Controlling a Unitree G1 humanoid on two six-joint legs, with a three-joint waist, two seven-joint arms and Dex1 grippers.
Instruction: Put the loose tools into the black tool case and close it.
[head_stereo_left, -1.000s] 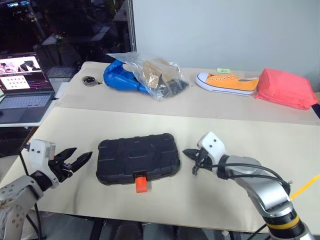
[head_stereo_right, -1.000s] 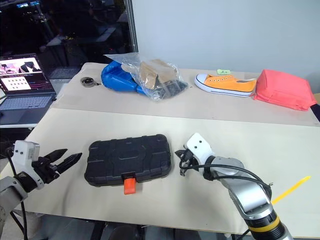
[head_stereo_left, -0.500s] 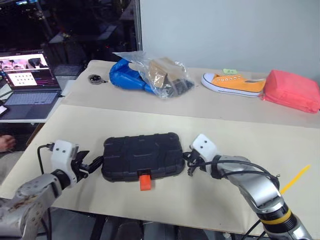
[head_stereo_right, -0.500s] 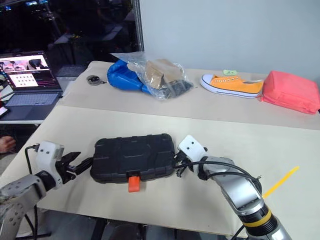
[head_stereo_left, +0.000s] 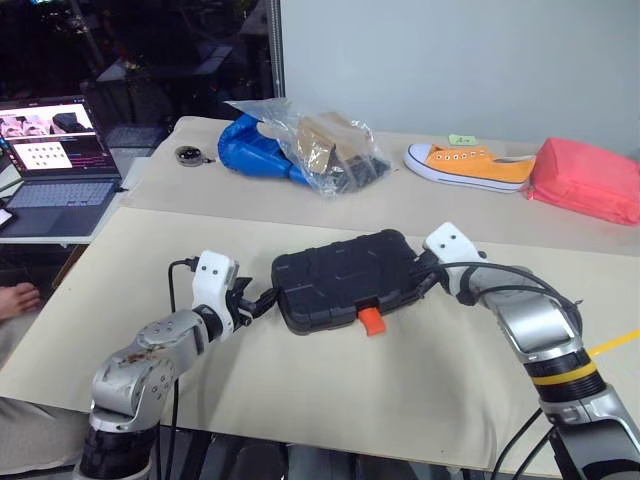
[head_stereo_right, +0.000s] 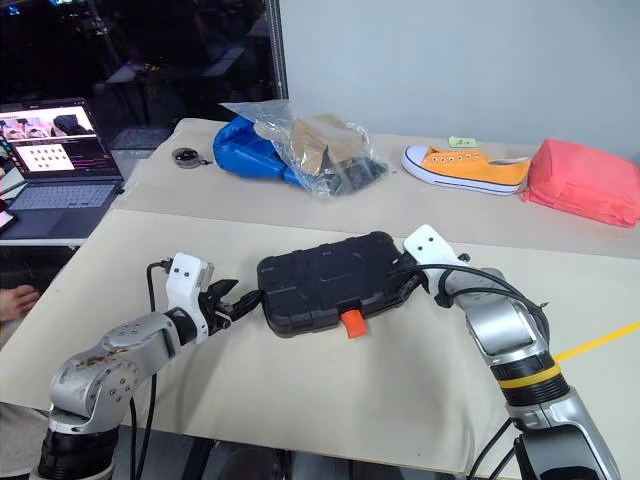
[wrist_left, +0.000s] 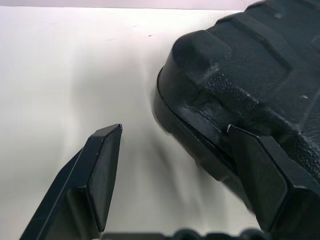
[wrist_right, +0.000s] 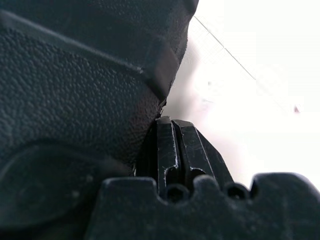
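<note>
Left gripper (head_stereo_left: 262, 300) low over the table (head_stereo_left: 330, 400), fingers spread, one finger (wrist_left: 265, 175) touching the left corner of the black tool case (head_stereo_left: 345, 280). Right gripper (head_stereo_left: 425, 278) with fingers pressed together, tips against the case's right end. Case shut, ribbed lid up, orange latch (head_stereo_left: 371, 321) toward the near edge, lying skewed mid-table. Along the far edge: blue boxing glove, orange shoe (head_stereo_left: 470, 165), pink pouch (head_stereo_left: 590, 180). Laptop (head_stereo_left: 55, 160) beyond the left edge.

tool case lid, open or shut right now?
Shut. The black tool case lies flat on the table, halves together along the seam; its orange latch sticks out.
</note>
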